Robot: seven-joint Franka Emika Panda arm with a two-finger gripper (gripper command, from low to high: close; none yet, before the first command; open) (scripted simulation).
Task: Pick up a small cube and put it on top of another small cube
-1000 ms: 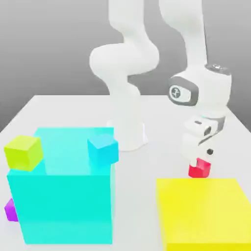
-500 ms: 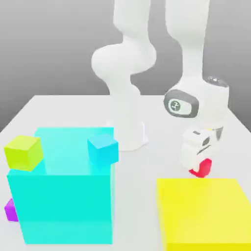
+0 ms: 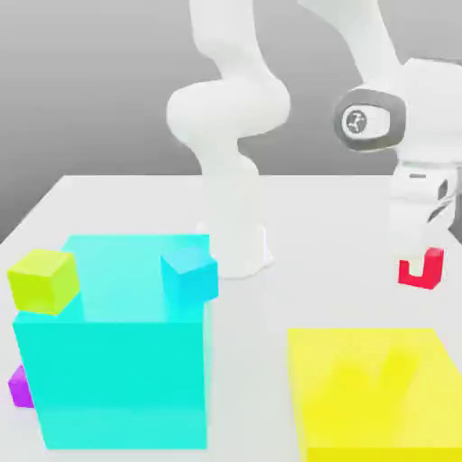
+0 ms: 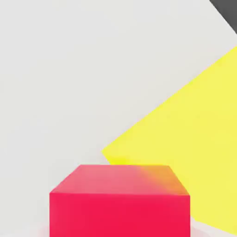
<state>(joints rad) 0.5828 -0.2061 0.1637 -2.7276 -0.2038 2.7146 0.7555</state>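
Glossy white arm (image 3: 236,108), rounded tubular links; grey disc joint cap with white mark (image 3: 359,123); white gripper (image 3: 422,262).

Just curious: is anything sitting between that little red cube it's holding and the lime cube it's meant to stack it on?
Yes. The big cyan block and small cyan cube lie between the red cube and the lime cube.

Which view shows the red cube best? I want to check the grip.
The hand view: the red cube looms large and close. The exterior view shows red cube small, lifted off the table beneath the gripper.
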